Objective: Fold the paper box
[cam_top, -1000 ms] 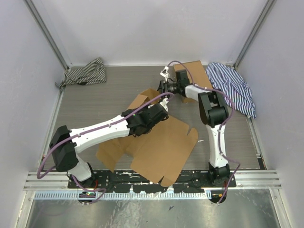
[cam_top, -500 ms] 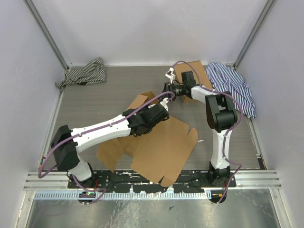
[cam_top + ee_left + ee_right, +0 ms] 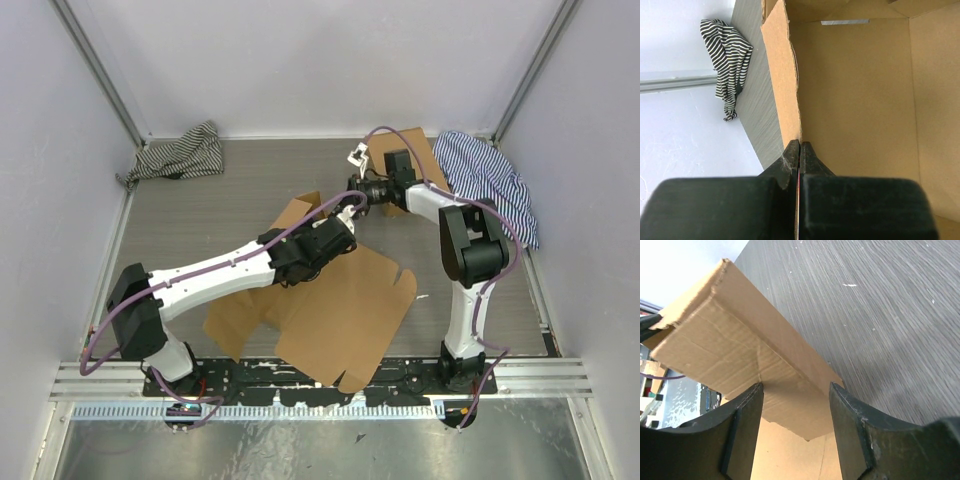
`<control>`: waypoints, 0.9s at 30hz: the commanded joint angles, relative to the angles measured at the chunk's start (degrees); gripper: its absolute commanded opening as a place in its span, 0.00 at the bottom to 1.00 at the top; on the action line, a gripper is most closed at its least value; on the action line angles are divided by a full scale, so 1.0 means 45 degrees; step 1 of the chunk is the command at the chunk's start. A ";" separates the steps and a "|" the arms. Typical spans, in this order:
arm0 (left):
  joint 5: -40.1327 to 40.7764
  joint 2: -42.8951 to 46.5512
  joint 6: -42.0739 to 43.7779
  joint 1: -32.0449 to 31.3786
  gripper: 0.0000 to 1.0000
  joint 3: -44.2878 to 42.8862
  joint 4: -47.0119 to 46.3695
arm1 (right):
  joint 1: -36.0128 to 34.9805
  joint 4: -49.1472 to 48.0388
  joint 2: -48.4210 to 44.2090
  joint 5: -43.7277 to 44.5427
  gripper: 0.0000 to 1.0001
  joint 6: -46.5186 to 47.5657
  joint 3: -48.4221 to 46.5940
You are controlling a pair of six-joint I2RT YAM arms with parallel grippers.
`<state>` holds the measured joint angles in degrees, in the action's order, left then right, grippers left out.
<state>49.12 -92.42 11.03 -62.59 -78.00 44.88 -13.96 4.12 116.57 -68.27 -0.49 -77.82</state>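
The paper box (image 3: 340, 300) lies mostly flat, brown and die-cut, in the middle of the table, with one side wall (image 3: 300, 210) raised. My left gripper (image 3: 343, 215) is shut on the edge of that raised wall (image 3: 782, 75), fingertips pinched together in the left wrist view (image 3: 799, 143). My right gripper (image 3: 354, 193) reaches in from the back right, open, just beside the left one. In the right wrist view a cardboard flap (image 3: 740, 350) lies in front of and between its spread fingers (image 3: 747, 410), with the gripper (image 3: 796, 392) not closed on it.
A squarer brown cardboard box (image 3: 412, 148) sits at the back right under the right arm. A blue striped cloth (image 3: 492, 180) lies at the right wall. A black-and-white striped cloth (image 3: 180, 155) lies at the back left, also in the left wrist view (image 3: 727, 55).
My right arm's forearm and elbow have swung to the right, and its gripper has shifted slightly right. The left arm and the box have not moved.
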 commanded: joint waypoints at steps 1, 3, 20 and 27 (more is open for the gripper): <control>-0.0881 0.0182 -0.0361 -0.0144 0.00 -0.0233 0.0151 | -0.0355 -0.0821 -0.0714 -0.0413 0.61 0.0319 -0.0421; -0.0830 0.0143 -0.0378 -0.0145 0.00 -0.0221 0.0162 | -0.0463 -0.0344 -0.0538 -0.0347 0.60 0.0666 -0.0725; -0.0986 -0.0495 -0.0975 -0.0135 0.00 -0.1235 0.1416 | -0.0490 0.2302 -0.0870 -0.0652 0.62 0.3374 -0.0927; -0.1191 -0.0977 -0.1390 -0.0234 0.00 -0.1737 0.2085 | -0.0310 0.4552 -0.0409 -0.1231 0.63 0.5292 -0.2037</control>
<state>47.42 -95.07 7.18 -62.59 -83.85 51.33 -15.90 18.28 115.85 -70.52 16.27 -82.59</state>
